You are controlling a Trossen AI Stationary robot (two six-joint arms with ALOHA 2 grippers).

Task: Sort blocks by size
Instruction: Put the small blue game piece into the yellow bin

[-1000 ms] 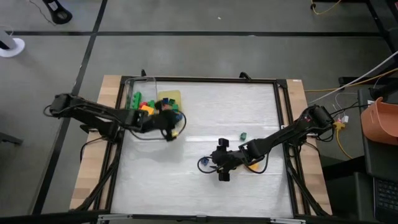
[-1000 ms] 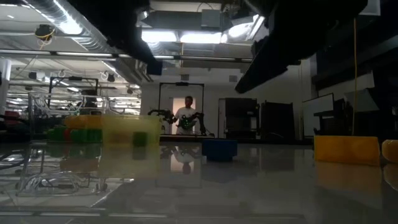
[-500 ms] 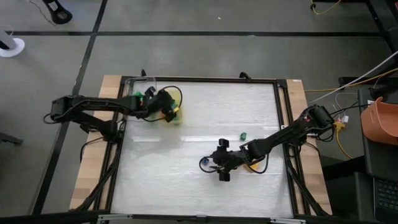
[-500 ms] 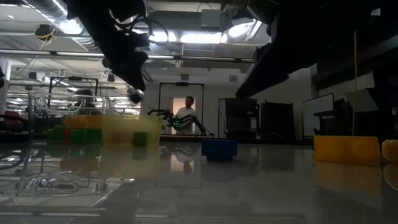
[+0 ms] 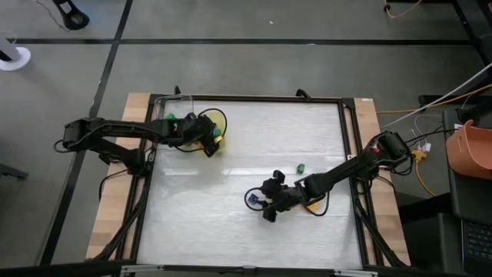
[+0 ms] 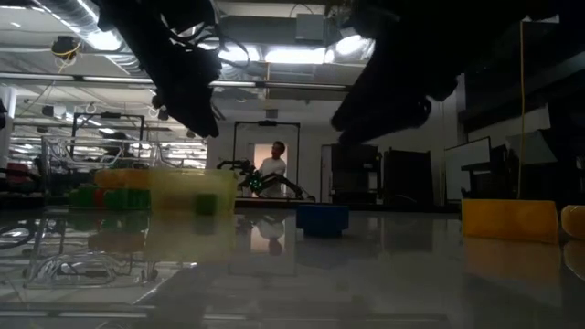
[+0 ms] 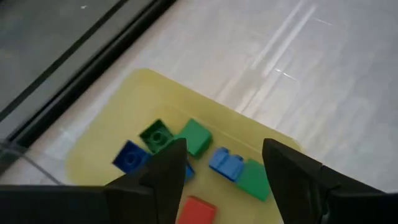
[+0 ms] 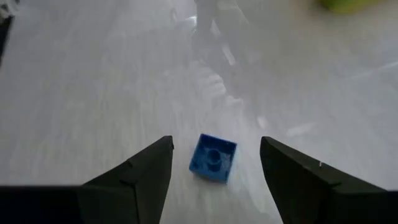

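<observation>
Nearby, clutter first: clear plastic container point(image 5: 171, 111) at the table's point(image 5: 246, 154) back left corner, holding green and yellowish pieces; flat yellow tray point(image 7: 118, 124) just beside it, toward the middle; orange bin point(image 5: 470, 150) well off the right edge. Nothing between either gripper and its target.

Counted inside the tray, from the left wrist view: three blue blocks point(image 7: 227, 163), three green blocks point(image 7: 196, 135), one red block point(image 7: 197, 208) partly hidden behind a finger. Out on the open table: one blue cube point(image 8: 212, 157), one small green block point(image 5: 300, 166) alone near the middle, one orange-yellow brick point(image 6: 508, 219) under the right arm.

Left gripper point(image 7: 224, 171) poised above the tray, fingers parted and empty. Right gripper point(image 8: 214, 165) well above the table, fingers part open, not yet down around the blue cube.

Compared with a second ago: left gripper moved from the tray's near edge to over the tray and gone from clenched to released; right gripper shifted slightly toward the blue cube, equally wide.
</observation>
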